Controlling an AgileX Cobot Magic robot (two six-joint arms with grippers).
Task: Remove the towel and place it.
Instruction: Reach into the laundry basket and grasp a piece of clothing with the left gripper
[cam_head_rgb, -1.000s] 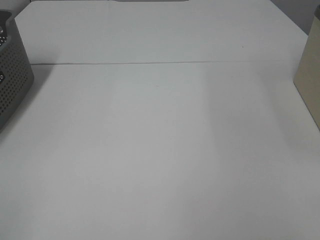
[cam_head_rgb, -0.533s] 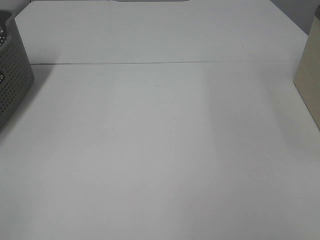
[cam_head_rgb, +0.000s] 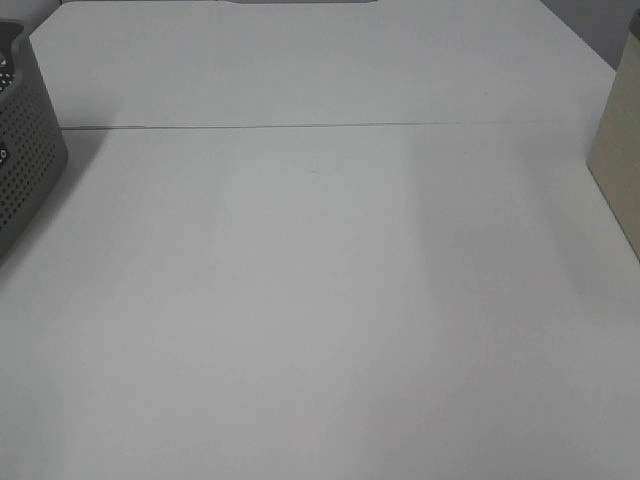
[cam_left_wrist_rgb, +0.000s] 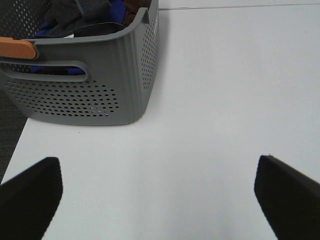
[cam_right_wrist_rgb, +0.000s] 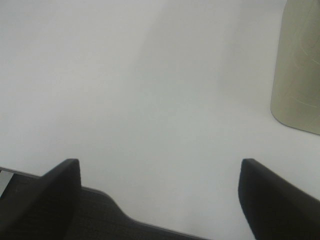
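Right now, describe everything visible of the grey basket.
The grey basket looks like moulded plastic, with rounded corners and walls perforated by rows of small holes. One end has a cut-out handle slot below an orange-brown grip on the rim. It stands upright on the white table, at the left of the high view, mostly cut off there. It holds bunched dark and blue cloth. The open left hand is apart from it.

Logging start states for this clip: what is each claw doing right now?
Left claw: open, holding nothing.
Right claw: open, holding nothing.
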